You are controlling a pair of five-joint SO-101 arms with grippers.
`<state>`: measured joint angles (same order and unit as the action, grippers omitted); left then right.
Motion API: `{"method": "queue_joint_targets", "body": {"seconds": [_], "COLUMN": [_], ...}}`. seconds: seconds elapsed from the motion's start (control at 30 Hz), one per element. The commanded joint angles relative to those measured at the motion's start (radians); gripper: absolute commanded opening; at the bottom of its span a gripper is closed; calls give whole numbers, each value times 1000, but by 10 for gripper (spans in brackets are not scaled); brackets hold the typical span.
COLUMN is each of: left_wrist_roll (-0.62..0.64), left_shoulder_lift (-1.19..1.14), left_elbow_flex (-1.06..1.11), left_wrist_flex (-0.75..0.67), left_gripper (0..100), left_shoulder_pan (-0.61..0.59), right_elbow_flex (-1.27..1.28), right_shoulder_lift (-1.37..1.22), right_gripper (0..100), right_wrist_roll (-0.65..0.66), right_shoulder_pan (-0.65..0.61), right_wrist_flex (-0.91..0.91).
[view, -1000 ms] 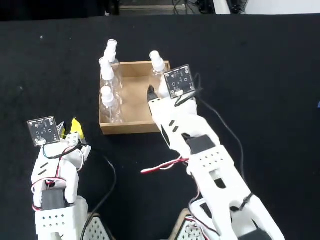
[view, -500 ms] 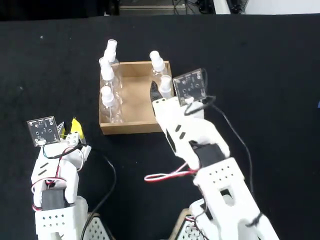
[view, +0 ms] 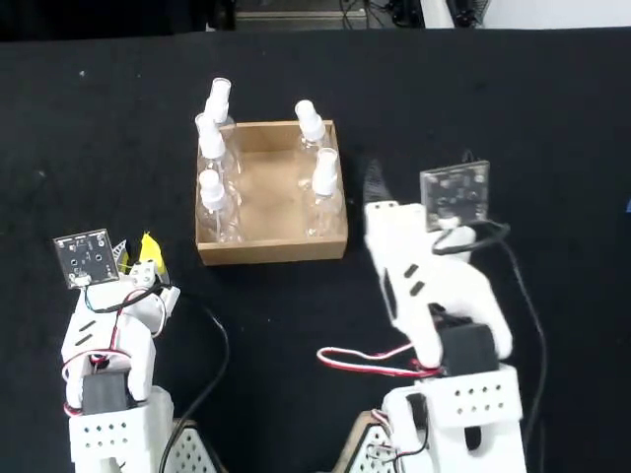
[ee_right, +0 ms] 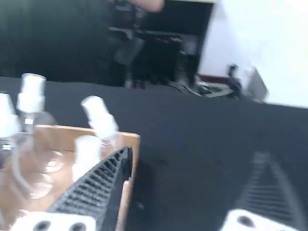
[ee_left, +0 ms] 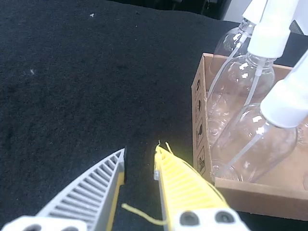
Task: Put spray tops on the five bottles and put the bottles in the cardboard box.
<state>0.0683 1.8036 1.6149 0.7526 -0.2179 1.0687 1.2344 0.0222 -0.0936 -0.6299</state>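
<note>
The cardboard box (view: 266, 248) stands at the table's middle back. Five clear bottles with white spray tops stand upright in it: three along its left wall (view: 212, 202) (view: 210, 146) (view: 219, 101) and two along its right wall (view: 308, 123) (view: 323, 187). My right gripper (view: 380, 187) hangs open and empty just right of the box, apart from the bottles. In the right wrist view this gripper (ee_right: 187, 187) is spread wide, with the box (ee_right: 130, 144) beside its black finger. My left gripper (view: 136, 251) rests left of the box's front corner, slightly open and empty. The left wrist view shows it (ee_left: 139, 163) near the box wall (ee_left: 199, 125).
The black table (view: 532, 118) lies bare right of the box and at the far left. A red and white cable (view: 360, 357) loops by the right arm's base. Dark furniture and a white wall (ee_right: 269, 43) stand beyond the table's far edge.
My right gripper has pulled back out of the box and to the right, leaving the front right bottle standing free. The left arm has not moved.
</note>
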Motion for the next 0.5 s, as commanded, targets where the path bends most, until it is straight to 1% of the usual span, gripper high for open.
{"method": "queue_joint_targets", "body": {"seconds": [0.0, 0.03, 0.1, 0.17, 0.2, 0.3, 0.4, 0.47], "left_wrist_roll": [2, 2, 2, 2, 2, 2, 0, 0], "left_shoulder_lift": [9, 9, 9, 9, 9, 9, 8, 8], "left_elbow_flex": [-15, -15, -15, -16, -21, -24, 19, 64], "left_wrist_flex": [-18, -18, -18, -18, -18, -18, -6, 5], "left_gripper": [96, 83, 21, 38, 28, 32, 32, 32], "left_shoulder_pan": [-10, -10, -10, -10, -10, -12, -12, -12], "right_elbow_flex": [-19, -4, 30, 68, 90, 151, 234, 303], "right_shoulder_lift": [51, 61, 81, 110, 130, 205, 314, 410], "right_gripper": [34, 5, 50, 24, 7, 10, 11, 11], "right_wrist_roll": [-5, -3, -5, -5, -5, 2, 91, 138], "right_shoulder_pan": [86, 117, 183, 230, 250, 281, 279, 281], "right_wrist_flex": [-37, -48, -95, -140, -166, -288, -393, -420]}}
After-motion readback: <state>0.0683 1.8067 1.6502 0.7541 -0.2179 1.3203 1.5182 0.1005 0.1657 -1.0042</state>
